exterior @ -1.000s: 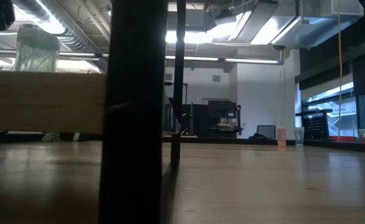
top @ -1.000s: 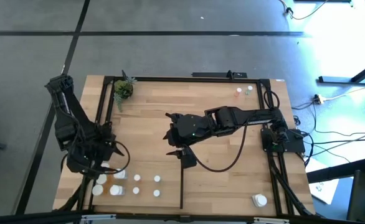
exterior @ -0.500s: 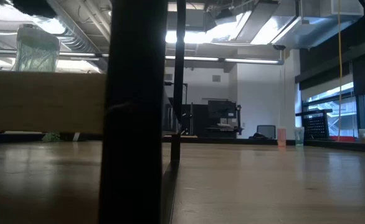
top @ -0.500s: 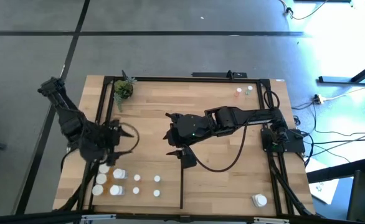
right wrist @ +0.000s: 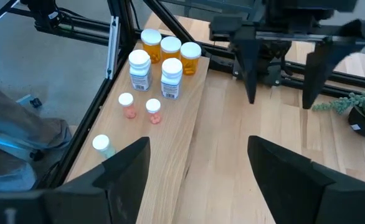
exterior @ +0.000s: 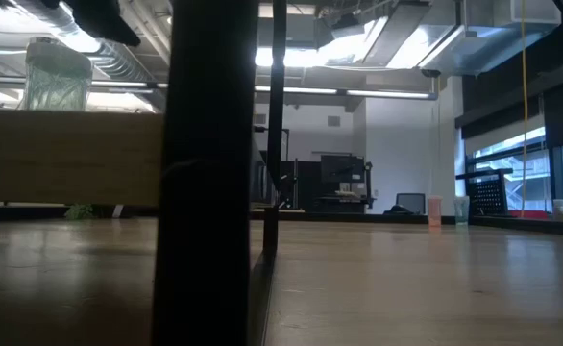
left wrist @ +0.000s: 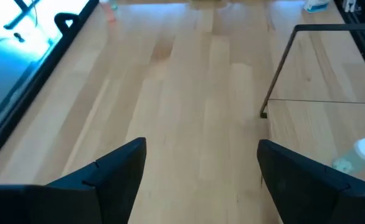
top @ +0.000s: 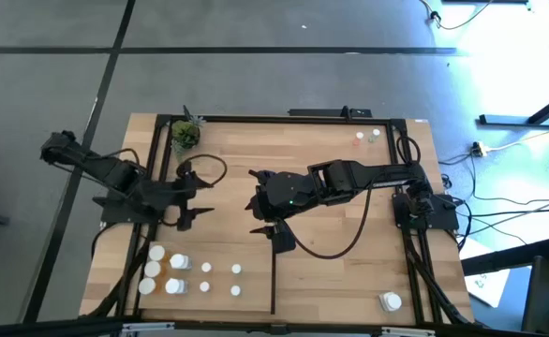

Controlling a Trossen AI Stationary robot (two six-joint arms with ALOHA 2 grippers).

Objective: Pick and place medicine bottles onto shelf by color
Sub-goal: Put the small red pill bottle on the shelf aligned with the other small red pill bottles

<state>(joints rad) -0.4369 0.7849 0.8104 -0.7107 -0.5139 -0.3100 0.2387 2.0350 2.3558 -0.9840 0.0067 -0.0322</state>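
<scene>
Several medicine bottles (top: 185, 271) with white caps stand in a cluster at the near left of the wood shelf board (top: 331, 159). In the right wrist view (right wrist: 162, 62) three of them are orange and two white, with smaller ones beside. One bottle (top: 390, 301) stands at the near right, and two small ones (top: 366, 138) at the far right. My left gripper (top: 198, 195) is open and empty, raised over the board beyond the cluster; it also shows in the right wrist view (right wrist: 281, 93). My right gripper (top: 254, 201) is open and empty at mid-board, facing it.
A small green potted plant (top: 185, 134) stands at the far left corner. A thin black divider strip (top: 274, 281) runs from the near rail toward mid-board. Black rails (top: 293, 119) edge the board. Bare wood lies between the two grippers.
My left gripper has risen from over the bottle cluster and gone toward the far edge and the table's centre, turning to point toward the right. The bottles stand as before. My right arm has kept still.
</scene>
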